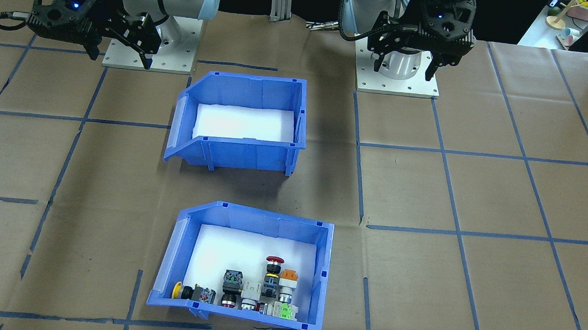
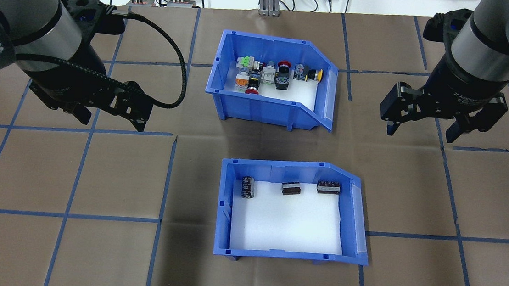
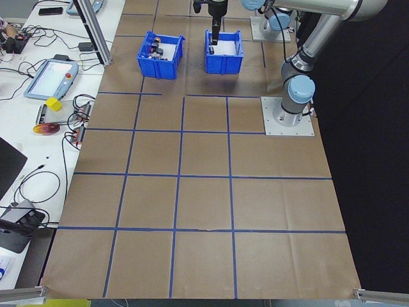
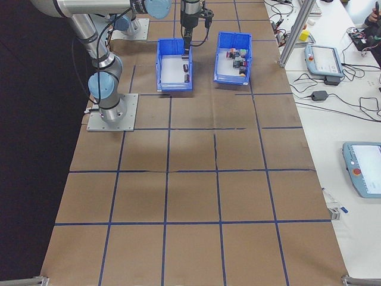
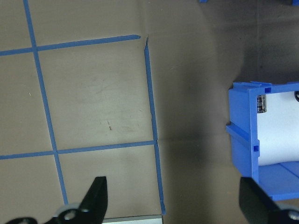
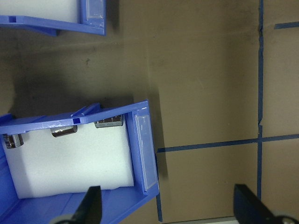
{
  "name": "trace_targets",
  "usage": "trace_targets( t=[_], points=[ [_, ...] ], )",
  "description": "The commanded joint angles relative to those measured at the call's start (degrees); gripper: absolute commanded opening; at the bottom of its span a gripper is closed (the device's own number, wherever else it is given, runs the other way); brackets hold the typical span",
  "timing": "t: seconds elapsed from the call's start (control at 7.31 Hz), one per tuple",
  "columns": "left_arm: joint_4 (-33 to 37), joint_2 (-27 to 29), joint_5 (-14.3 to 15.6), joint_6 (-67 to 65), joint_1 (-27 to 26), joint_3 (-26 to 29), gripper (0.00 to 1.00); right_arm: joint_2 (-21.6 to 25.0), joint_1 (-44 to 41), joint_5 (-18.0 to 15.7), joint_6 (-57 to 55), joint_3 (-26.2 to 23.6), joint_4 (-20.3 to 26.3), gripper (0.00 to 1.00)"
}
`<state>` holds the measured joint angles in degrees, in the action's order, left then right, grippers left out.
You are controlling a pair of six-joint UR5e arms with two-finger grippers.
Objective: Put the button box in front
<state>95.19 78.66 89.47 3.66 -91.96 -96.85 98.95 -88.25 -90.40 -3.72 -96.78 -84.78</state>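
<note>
The button box (image 2: 271, 82) is sitting on the far side of the table from the robot, with the other blue bin (image 2: 292, 213) (only dark cylinders inside) lying between it and the robot's base. Both the left gripper (image 2: 111, 119) and the right gripper (image 2: 422, 125) are hovering spread wide and holding nothing, well apart from either bin. The likeliest slip is seizing the nearer look-alike bin; a one-sided pinch on the thin wall could also be tipping the box and scattering its switches. The right wrist is showing partly legible lettering, seemingly "2F Adaptive"; the left arm's sleeve lettering is too distorted to read.
</note>
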Motion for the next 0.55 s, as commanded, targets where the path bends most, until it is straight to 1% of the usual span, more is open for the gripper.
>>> trace_targets(
  t=[0.0, 0.41],
  points=[
    [0.0, 0.0, 0.0, 0.0, 0.0, 0.0, 0.99, 0.2, -0.3, 0.0, -0.2, -0.1, -0.2, 1.0],
    [0.0, 0.0, 0.1, 0.1, 0.0, 0.0, 0.99, -0.2, -0.2, -0.5, 0.3, -0.1, -0.2, 1.0]
  ],
)
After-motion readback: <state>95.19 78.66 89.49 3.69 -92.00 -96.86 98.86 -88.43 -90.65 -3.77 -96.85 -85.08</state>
